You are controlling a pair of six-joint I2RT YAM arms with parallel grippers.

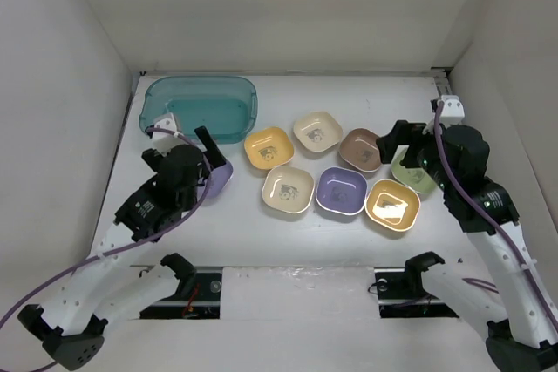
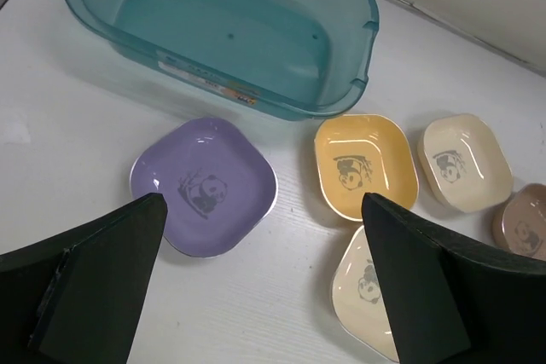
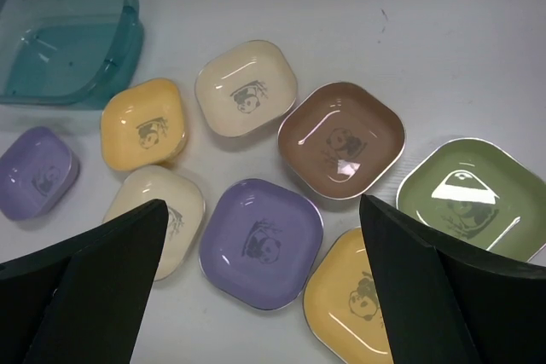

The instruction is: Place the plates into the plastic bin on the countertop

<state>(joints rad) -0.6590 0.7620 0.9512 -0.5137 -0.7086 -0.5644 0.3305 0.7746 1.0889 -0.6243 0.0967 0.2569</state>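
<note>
The purple plate (image 2: 205,185) lies flat on the countertop (image 1: 349,102), just in front of the bin (image 2: 222,36) and apart from its near wall. It is one of the closest plates to the bin, and it sits off to the left of the rest. In the left wrist view it lies below the left gripper (image 2: 262,206), slightly toward the left finger rather than centred between the two. Its corners point toward and away from the camera, so it has no long axis to line up with. The jaws stand wide apart with nothing in them.

The bin sits straight beyond the plate along the gripper's heading, its long side across that line, and nothing lies inside it. My read is that the coming move depends on this line-up. The gripper needs to drop onto the plate's rim with a small shift left, lift it, and carry it a short way forward over the near wall.

The left arm is plainly the nearer one. The right gripper (image 1: 397,141) hangs well away at the far right, over the green plate (image 3: 469,198) and brown plate (image 3: 341,138), also spread wide and empty. Between the two arms lie five more plates in a loose cluster, all upright on the countertop.
</note>
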